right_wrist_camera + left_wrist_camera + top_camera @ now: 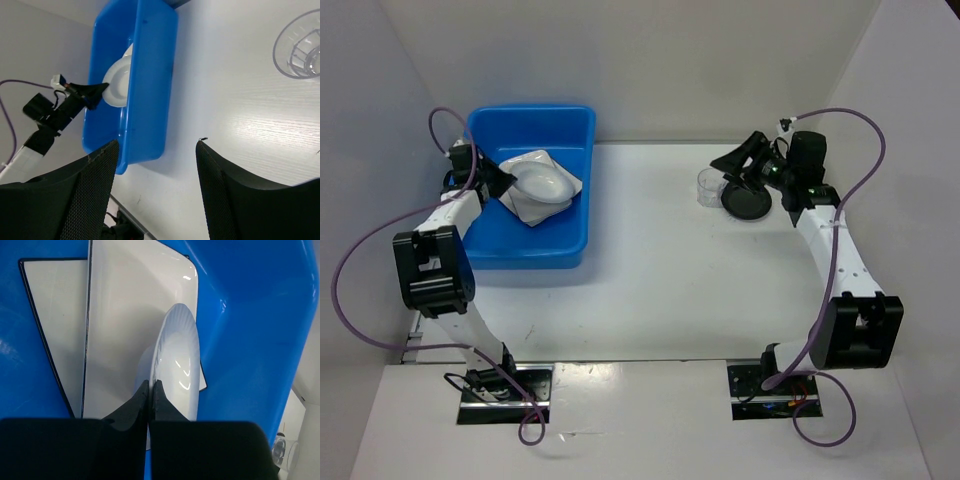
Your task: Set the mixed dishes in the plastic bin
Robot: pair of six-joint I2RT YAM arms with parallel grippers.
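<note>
The blue plastic bin (pixel 532 232) stands at the back left. In it lie the large white plate with a dark edge (pixel 55 330) and the white rectangular tray (pixel 130 305) on top of it. My left gripper (pixel 151 385) is shut on the rim of the round white dish (pixel 177 360), holding it over the tray inside the bin (pixel 250 315); it also shows in the top view (pixel 505 182). The black bowl (pixel 748 200) and the clear cup (pixel 708 186) stand on the table at the back right. My right gripper (pixel 728 166) is open and empty above them, facing left (pixel 156 142).
The right wrist view shows the bin (pixel 145 75), the dish (pixel 117 82) and the cup (pixel 300 50). White walls close the table in at the back and sides. Purple cables loop beside both arms.
</note>
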